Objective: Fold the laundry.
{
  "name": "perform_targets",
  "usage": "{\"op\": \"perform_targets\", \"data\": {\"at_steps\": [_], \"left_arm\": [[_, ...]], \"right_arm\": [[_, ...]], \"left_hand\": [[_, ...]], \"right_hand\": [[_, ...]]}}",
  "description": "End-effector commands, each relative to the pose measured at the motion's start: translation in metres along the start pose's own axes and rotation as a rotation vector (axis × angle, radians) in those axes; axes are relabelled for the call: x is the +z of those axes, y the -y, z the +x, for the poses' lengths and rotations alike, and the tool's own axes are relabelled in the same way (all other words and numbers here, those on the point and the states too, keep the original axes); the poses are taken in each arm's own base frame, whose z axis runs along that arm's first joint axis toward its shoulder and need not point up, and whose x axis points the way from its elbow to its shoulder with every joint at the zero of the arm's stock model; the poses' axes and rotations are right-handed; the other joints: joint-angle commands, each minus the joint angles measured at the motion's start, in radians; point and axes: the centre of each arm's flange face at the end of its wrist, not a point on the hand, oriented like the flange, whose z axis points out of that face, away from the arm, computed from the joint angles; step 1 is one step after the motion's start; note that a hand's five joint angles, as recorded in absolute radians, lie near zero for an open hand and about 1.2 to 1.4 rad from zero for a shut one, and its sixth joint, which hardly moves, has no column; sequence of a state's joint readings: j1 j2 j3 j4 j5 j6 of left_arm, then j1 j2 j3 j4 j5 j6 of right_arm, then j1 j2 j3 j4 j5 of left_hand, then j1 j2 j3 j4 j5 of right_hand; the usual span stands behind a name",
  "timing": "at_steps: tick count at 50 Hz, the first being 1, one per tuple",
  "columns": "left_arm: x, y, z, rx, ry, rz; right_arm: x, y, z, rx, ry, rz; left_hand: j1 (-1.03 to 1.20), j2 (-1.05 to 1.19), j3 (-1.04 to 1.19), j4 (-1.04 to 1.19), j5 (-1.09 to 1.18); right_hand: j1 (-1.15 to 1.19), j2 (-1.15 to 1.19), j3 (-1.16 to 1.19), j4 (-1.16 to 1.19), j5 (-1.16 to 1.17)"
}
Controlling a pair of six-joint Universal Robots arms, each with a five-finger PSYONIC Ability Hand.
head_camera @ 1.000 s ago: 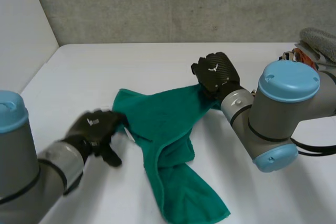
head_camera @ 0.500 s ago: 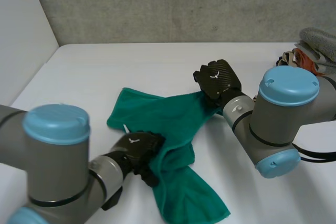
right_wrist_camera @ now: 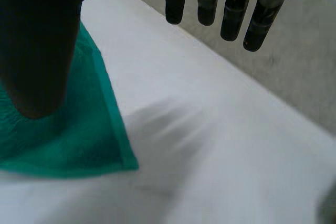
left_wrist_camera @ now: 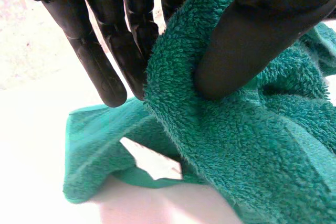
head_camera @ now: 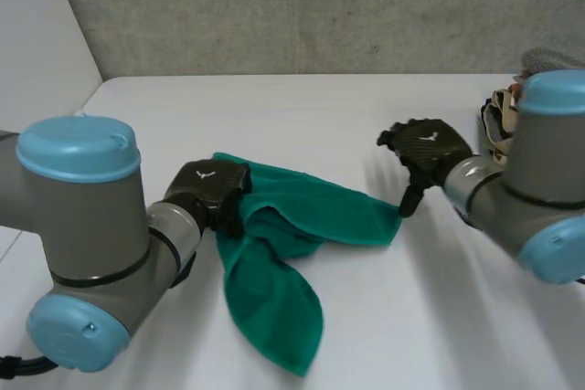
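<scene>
The green towel lies rumpled on the white table, its left end bunched and pinched between the thumb and fingers of the left hand, while the right hand hangs straight-fingered and empty just by its right corner.

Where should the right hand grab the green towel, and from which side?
Probably the free corner of the green towel nearest the right hand: it lies flat on the table, pointing at that open hand. Come in from the robot's right and pinch it. The left hand pinches a fold at the opposite end.
</scene>
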State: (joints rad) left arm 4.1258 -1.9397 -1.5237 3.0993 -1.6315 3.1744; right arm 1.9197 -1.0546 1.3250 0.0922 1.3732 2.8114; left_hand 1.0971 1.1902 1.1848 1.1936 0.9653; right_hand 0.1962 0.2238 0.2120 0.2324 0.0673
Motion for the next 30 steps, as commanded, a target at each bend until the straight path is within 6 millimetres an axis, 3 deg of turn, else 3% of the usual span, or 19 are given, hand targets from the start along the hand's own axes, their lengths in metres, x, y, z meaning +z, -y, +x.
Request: {"op": "perform_targets", "data": {"at_steps": [1,6,11,16,22,25,26,28,30], "left_arm": [[-0.001,0.003,0.001,0.028,-0.023,0.006],[-0.006,0.011,0.002,0.022,-0.025,0.032],[-0.011,0.017,0.003,0.023,-0.028,0.054],[-0.015,0.021,0.002,0.022,-0.026,0.065],[-0.022,0.023,0.002,0.020,-0.029,0.049],[-0.024,0.024,0.002,0.016,-0.032,0.046],[-0.025,0.025,0.002,0.015,-0.030,0.049],[-0.027,0.026,0.002,0.015,-0.033,0.050],[-0.030,0.028,0.000,0.015,-0.034,0.051]], "right_arm": [[-0.010,-0.017,0.012,0.162,0.059,-0.089],[-0.009,-0.035,0.007,0.202,0.099,-0.138],[0.008,-0.056,-0.002,0.285,0.113,-0.148],[0.017,-0.056,-0.004,0.326,0.104,-0.096],[0.029,-0.060,-0.037,0.332,0.161,-0.073],[0.036,-0.061,-0.046,0.325,0.162,-0.061],[0.038,-0.060,-0.048,0.321,0.161,-0.051],[0.039,-0.058,-0.047,0.324,0.161,-0.043],[0.038,-0.051,-0.043,0.320,0.151,-0.022]], "left_hand": [[0.299,0.206,0.211,0.203,0.256],[0.299,0.206,0.211,0.203,0.256],[0.299,0.206,0.211,0.203,0.256],[0.299,0.206,0.211,0.203,0.256],[0.299,0.206,0.211,0.203,0.256],[0.299,0.206,0.211,0.203,0.256],[0.299,0.206,0.211,0.203,0.256],[0.299,0.206,0.211,0.203,0.256],[0.299,0.206,0.211,0.203,0.256]], "right_hand": [[-0.022,-0.049,-0.037,-0.058,-0.067],[-0.022,-0.049,-0.037,-0.058,-0.067],[-0.022,-0.049,-0.037,-0.058,-0.067],[-0.022,-0.049,-0.037,-0.058,-0.067],[0.018,-0.010,0.002,-0.018,-0.028],[0.328,0.300,0.312,0.291,0.282],[0.759,0.732,0.744,0.723,0.714],[1.198,1.171,1.182,1.162,1.153],[1.200,1.172,1.184,1.164,1.154]]}}
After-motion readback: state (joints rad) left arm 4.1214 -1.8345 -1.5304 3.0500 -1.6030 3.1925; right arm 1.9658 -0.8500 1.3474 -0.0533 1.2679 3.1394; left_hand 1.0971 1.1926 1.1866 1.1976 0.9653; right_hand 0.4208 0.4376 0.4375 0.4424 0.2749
